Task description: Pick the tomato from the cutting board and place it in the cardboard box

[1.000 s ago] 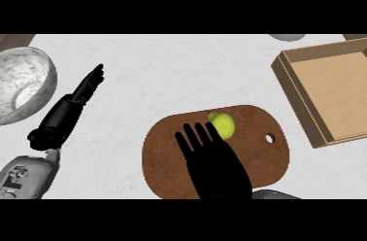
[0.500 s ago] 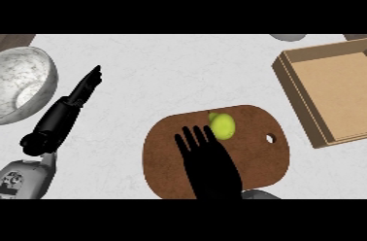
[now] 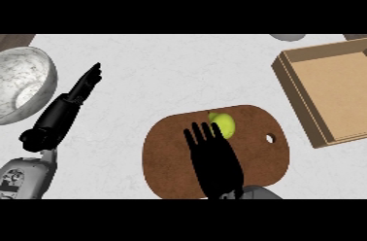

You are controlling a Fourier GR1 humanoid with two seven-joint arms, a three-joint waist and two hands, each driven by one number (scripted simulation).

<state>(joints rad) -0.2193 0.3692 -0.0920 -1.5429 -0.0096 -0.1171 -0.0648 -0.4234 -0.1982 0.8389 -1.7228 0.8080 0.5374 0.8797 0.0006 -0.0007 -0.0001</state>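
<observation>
Yellow-green tomato (image 3: 224,124) on brown oval wooden cutting board (image 3: 269,160), upper middle. Right hand (image 3: 213,160) over board, fingers straight and spread, tips just beside tomato, holding nothing. Left hand (image 3: 68,106) extended, fingers straight, beside white marbled bowl (image 3: 25,84). Open tan cardboard box (image 3: 326,92) right of board, apart.

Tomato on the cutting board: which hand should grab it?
Right. The right hand is over the cutting board, open fingers beside the tomato. The left hand rests far off, near the bowl.
</observation>
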